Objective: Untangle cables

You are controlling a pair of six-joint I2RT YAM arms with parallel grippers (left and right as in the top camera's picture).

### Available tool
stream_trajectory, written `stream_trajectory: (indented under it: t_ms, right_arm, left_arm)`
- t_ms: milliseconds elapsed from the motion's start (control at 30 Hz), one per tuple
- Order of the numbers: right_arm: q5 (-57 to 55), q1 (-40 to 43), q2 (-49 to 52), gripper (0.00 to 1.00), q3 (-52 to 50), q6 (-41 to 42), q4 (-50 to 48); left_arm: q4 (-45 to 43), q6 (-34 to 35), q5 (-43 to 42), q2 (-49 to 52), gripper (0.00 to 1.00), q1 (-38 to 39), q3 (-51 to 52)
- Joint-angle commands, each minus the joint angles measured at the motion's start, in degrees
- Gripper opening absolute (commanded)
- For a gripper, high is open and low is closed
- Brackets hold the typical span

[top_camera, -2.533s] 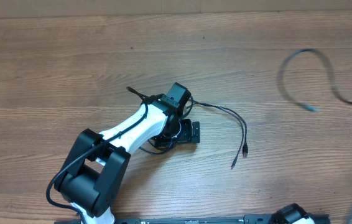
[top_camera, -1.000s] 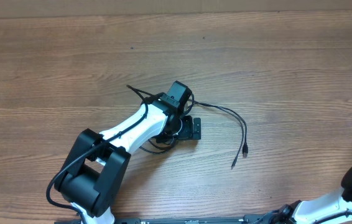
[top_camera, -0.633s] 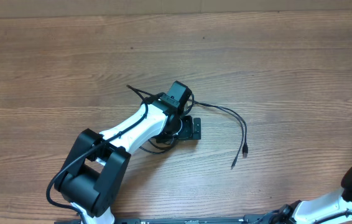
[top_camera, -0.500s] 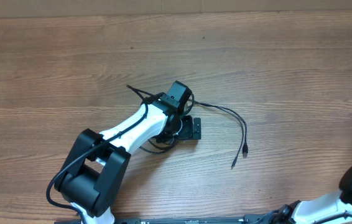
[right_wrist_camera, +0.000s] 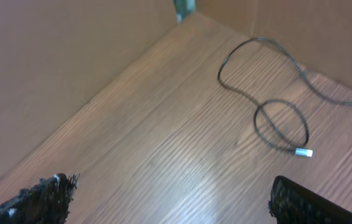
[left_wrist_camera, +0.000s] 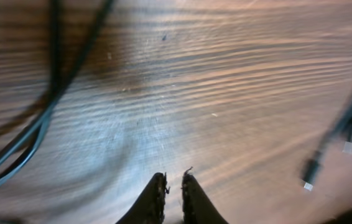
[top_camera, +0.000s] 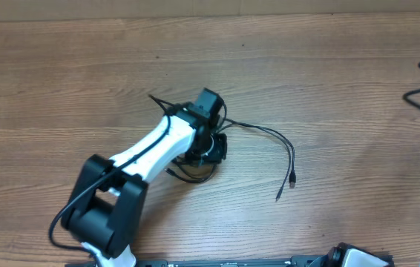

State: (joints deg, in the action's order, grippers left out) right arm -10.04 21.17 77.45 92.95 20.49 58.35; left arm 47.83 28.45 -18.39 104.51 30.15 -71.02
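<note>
Black and close together, the fingers point(left_wrist_camera: 157, 191) of the left gripper point(left_wrist_camera: 173, 186) stood with only a sliver of wood grain showing between their tips. Nothing was caught there. They pointed down at bare desk point(top_camera: 84, 81). In the left wrist view dark cords ran past on one side, and two small plugs point(left_wrist_camera: 311, 174) lay on the other.

From overhead, the left arm point(top_camera: 154, 144) reached from the near left corner toward the middle of the desk. Its wrist hung over the tangled cables point(top_camera: 189, 173), which lay in a small knot of loops a little nearer the near edge than the far one. One short end poked out toward the far left. Two longer strands point(top_camera: 287, 148) curved away toward the right edge and ended side by side in their plugs, clear of the knot.

The right gripper point(right_wrist_camera: 173, 199) was spread wide, one ragged finger at each lower corner of its wrist view (nothing lay between them but wood). Overhead it showed only as a dark block at the right edge, near the far right corner. Beyond it a separate cable point(right_wrist_camera: 274, 127) lay on the desk in one small loop with a silver plug point(right_wrist_camera: 304, 152) at its end. Its tail ran off along the brown board walls point(right_wrist_camera: 51, 62) that met at that corner. It lay well apart from the knot.
</note>
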Motion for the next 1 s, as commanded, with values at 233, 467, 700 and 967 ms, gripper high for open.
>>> stream_trajectory:
  t_ms: [233,467,700,967]
  right_arm:
    - [15.7,-0.5,-3.1,1.00,0.1,7.6,16.1]
    - [34.9,-2.8,-1.2,1.00,-4.2,-7.6,24.3]
    - [38.2,-11.1,-1.1,1.00,-16.7,-10.8,20.9]
    - [46.2,-27.3,-1.1,1.00,-33.0,-12.1,3.6]
  left_arm:
    - [4.3,-4.3,-0.3,-21.0,0.15,-0.5,-3.9]
    - [6.3,-4.3,-0.2,-27.4,0.28,-0.5,-3.9]
    - [10.8,-4.2,0.9,-29.2,0.22,-0.5,-3.9]
    - [17.6,3.6,15.7,-35.8,0.52,-0.5,-3.9]
